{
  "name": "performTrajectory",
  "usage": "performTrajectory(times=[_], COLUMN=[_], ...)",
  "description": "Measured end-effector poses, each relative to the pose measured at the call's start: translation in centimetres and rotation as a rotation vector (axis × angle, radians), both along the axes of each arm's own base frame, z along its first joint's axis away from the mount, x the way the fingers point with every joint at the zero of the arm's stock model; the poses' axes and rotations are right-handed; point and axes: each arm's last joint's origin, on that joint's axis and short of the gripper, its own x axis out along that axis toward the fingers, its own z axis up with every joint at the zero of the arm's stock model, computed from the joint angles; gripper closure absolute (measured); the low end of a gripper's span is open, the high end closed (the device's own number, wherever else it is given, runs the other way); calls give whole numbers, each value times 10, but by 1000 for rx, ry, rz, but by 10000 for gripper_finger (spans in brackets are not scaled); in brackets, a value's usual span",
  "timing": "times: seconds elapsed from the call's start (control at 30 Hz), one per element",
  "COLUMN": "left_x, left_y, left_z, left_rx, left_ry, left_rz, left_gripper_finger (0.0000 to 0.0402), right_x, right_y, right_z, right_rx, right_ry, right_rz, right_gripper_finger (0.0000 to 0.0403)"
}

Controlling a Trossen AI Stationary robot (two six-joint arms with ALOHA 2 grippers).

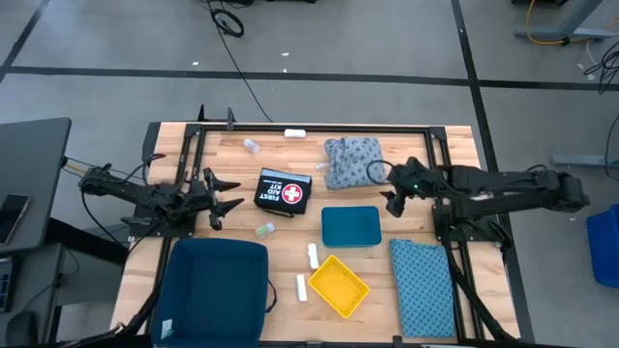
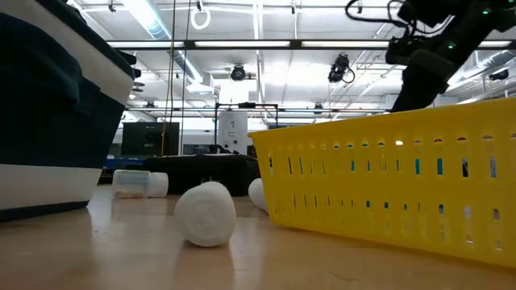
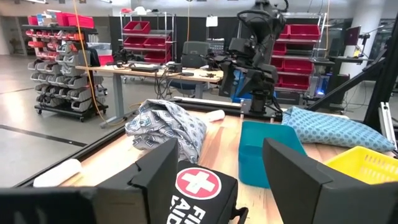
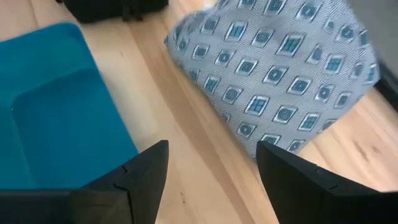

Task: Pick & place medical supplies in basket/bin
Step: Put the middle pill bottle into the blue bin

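Right of centre in the high view, right gripper [image 1: 390, 197] spread wide, empty, just beside grey-blue cloth bundle [image 1: 352, 160]; at left, left gripper [image 1: 224, 199] likewise gaping, empty.

Four camera placements around one wooden table [image 1: 290, 193].
High view: set overhead, faced straight down, took in the whole table. Low view: placed at tabletop level, close against the yellow basket [image 2: 387, 185], faced the room behind. Left wrist view: looked level across the first aid kit [image 3: 199, 193] toward the grey-blue cloth bundle [image 3: 168, 127]. Right wrist view: looked down closely on that bundle and the teal tray [image 4: 56, 106]; both shared with the high view.
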Motion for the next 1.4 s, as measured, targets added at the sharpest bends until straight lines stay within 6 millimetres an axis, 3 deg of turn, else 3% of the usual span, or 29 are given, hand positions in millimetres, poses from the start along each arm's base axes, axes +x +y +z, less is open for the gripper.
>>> performTrajectory(times=[0.3, 0.8, 1.07, 1.4], left_x=[0, 0, 0, 0], left_y=[0, 0, 0, 0], left_z=[-3, -4, -4, -6], left_rx=[-10, -17, -19, -25], left_ry=[23, 29, 32, 51], left_rz=[-1, -2, -2, -2], left_gripper_finger=[181, 181, 181, 181], right_x=[4, -5, -12, -20], right_y=[-23, -72, -93, -103], right_z=[4, -25, -38, -40], right_rx=[86, 219, 263, 329], right_ry=[303, 627, 708, 682], right_rz=[-66, -174, -180, -173], right_gripper_finger=[152, 152, 152, 152])
